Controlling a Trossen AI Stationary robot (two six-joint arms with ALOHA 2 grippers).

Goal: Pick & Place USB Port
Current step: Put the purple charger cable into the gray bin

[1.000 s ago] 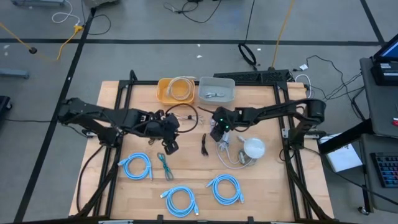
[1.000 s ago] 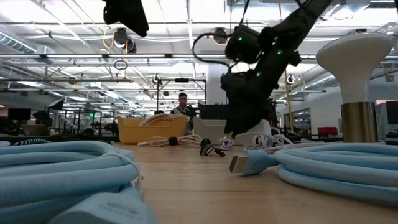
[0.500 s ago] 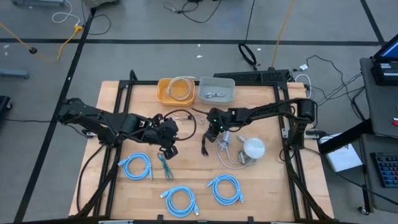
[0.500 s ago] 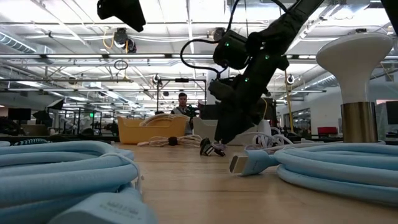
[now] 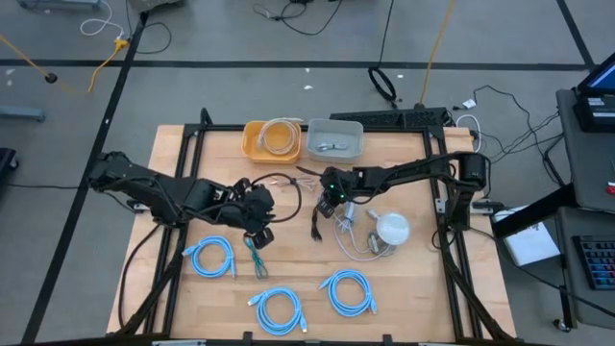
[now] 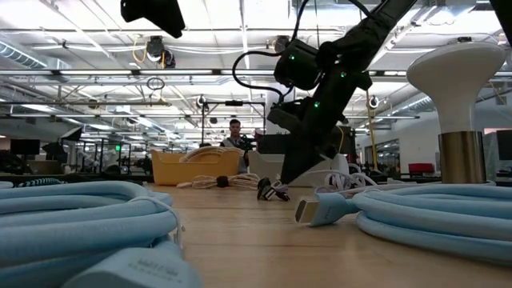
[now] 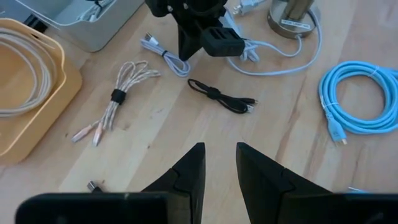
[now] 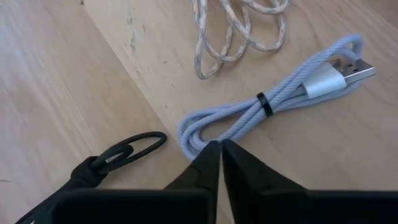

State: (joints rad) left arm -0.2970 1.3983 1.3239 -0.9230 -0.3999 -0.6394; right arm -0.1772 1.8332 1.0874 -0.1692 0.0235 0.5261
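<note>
The pale blue USB cable (image 8: 273, 99) lies bundled on the wood, right at the tips of the right gripper (image 8: 221, 152), whose fingers are almost together and hold nothing. Bare table (image 8: 56, 93) lies beside it. The left gripper (image 7: 217, 165) hangs a little open, empty.

2 dark jointed arms, green lights

We see a wooden worktop (image 5: 404, 288) w/ black frame rails. On it: yellow tray (image 5: 271, 140) & grey bin (image 5: 334, 139) side by side at the far edge, three coiled blue cables (image 5: 210, 257) (image 5: 277, 308) (image 5: 349, 291) near the front, a green cable (image 5: 255, 256), a small black cable (image 5: 316, 224), a beige bundled cable (image 7: 118, 98), a pale blue USB cable (image 8: 273, 99), and a white round stand (image 5: 392, 229) amid white cords.
</note>
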